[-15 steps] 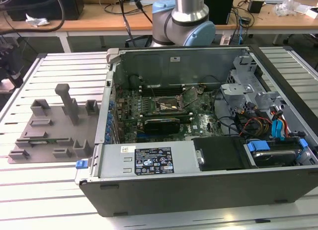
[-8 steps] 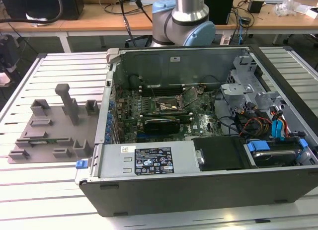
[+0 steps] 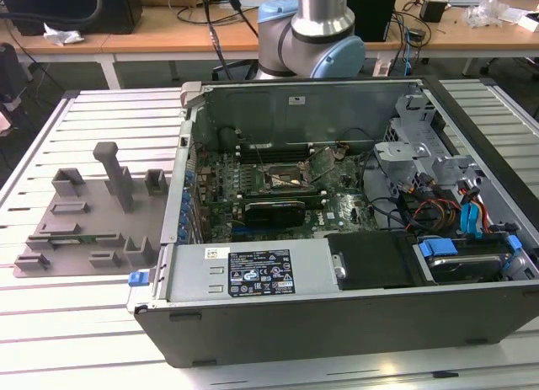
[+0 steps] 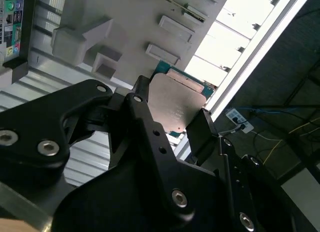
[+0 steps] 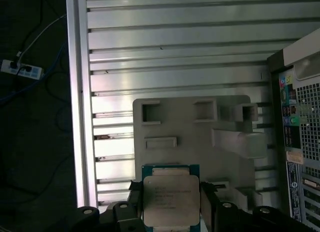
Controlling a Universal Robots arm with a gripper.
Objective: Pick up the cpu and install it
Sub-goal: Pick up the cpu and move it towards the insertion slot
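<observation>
The cpu (image 5: 171, 199) is a flat square chip with a silvery metal top and a green rim, and it hangs in the air. My gripper (image 5: 171, 204) is shut on it, one black finger (image 5: 134, 194) pressing on each of two opposite edges. In the second wrist view the cpu (image 4: 177, 99) sits the same way between the fingers of the gripper (image 4: 172, 109). It is well above the grey fixture plate (image 5: 190, 122), which lies on the slatted table. The black cpu socket (image 3: 282, 180) with its metal frame sits on the motherboard inside the open computer case (image 3: 337, 264).
The grey fixture plate (image 3: 93, 200) with its raised blocks lies at the exterior view's left of the case. A long black expansion card (image 3: 274, 211) sits just in front of the socket. Cables and drive bays fill the case's right side. The arm's base (image 3: 312, 32) stands behind the case.
</observation>
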